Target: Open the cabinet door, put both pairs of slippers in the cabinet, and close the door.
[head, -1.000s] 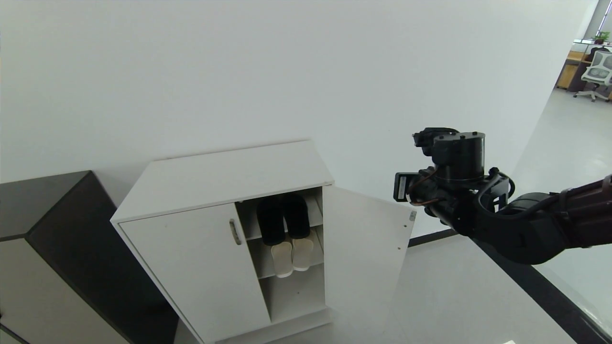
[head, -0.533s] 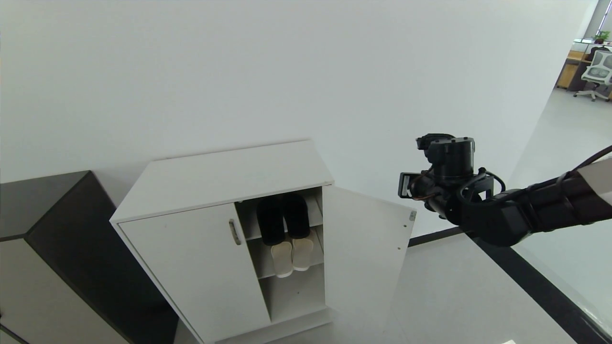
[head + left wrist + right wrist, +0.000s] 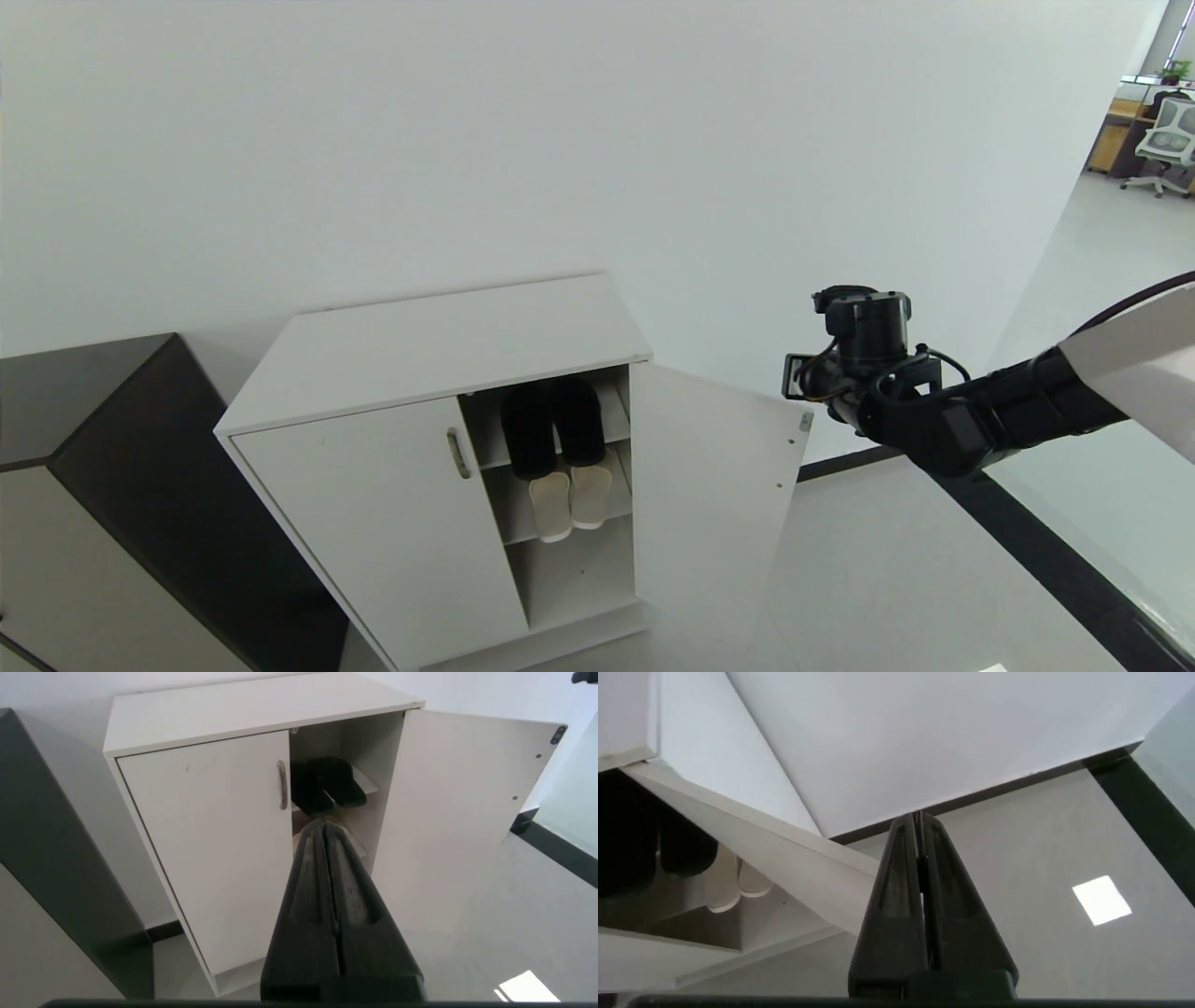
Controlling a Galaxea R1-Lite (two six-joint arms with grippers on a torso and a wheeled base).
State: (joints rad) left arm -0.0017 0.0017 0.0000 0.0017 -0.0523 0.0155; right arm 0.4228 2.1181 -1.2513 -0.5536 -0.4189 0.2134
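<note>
Right end effector (image 3: 920, 821), closed and empty, hovers near cabinet door (image 3: 714, 485).

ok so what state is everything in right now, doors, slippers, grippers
right door, swung open
left door, shut
black slippers, stowed inside, side by side, above the white pair
white slippers, stowed inside, side by side, below the black pair
left gripper, shut, empty
right gripper, shut, empty, not touching the open door

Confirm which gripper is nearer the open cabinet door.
Right. The right gripper sits just past the open door's upper outer corner, apparently clear of it. The left gripper hangs well back in front of the cabinet, facing its open side.
</note>
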